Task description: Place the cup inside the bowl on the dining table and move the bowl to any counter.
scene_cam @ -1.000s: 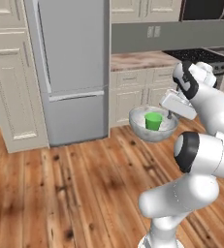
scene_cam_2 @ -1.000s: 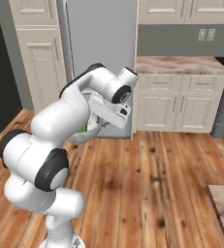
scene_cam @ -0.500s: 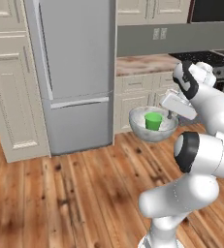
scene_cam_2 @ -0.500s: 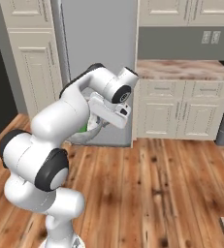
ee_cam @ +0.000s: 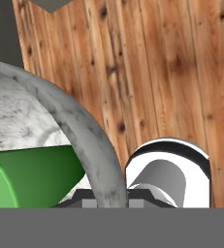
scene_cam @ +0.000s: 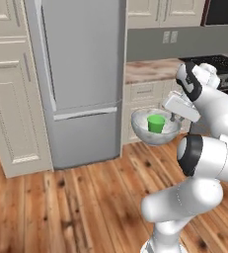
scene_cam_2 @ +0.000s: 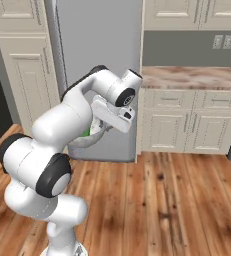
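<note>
The bowl point(scene_cam: 155, 129) is up in the air, carried well above the wooden floor point(scene_cam: 61, 207), and the gripper point(scene_cam: 173, 117) has it by the right-hand rim, jaws pinching the rim wall between them. In the hand view the grey speckled rim point(ee_cam: 87, 140) curves right down into the grip (no doubt about that pinch). The cup point(scene_cam: 156, 123) sits upright inside the bowl, bright green against the glassy inside, and it shows again low on the left of the hand view point(ee_cam: 31, 177). Behind the bowl stands the grey refrigerator point(scene_cam: 81, 79), and just to its right the counter point(scene_cam: 152, 70) with its veined marble top over cream drawers. From the right base view the arm hides most of the bowl point(scene_cam_2: 84, 142), a grey sliver peeking out beneath the hand.
</note>
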{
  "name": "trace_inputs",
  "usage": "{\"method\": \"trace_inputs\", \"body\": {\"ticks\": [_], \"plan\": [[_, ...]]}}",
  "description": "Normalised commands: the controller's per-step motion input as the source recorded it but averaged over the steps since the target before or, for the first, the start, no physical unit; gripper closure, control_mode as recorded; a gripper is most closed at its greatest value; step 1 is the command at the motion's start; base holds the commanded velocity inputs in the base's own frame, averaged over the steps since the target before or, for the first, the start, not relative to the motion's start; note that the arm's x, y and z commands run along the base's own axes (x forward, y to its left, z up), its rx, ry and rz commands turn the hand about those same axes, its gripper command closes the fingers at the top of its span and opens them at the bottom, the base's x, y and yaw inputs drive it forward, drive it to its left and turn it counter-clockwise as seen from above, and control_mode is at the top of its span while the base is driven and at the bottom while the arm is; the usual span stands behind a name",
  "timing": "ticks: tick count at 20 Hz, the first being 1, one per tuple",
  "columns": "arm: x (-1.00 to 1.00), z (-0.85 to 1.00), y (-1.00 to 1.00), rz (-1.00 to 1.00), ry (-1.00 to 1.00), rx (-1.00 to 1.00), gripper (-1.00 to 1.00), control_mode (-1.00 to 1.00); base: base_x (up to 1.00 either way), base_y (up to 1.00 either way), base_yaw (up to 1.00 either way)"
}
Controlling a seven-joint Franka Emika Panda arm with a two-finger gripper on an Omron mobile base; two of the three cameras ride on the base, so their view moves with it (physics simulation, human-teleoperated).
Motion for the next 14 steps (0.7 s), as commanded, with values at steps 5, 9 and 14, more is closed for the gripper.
{"method": "trace_inputs", "body": {"ticks": [5, 9, 14], "plan": [[0.0, 0.0, 0.0, 0.0, 0.0, 0.0, 1.0, 1.0, 0.68, 0.16, 0.0], [0.0, 0.0, 0.0, 0.0, 0.0, 0.0, 1.0, 1.0, 0.69, 0.11, 0.0], [0.0, 0.0, 0.0, 0.0, 0.0, 0.0, 1.0, 1.0, 0.68, 0.08, 0.0]]}}
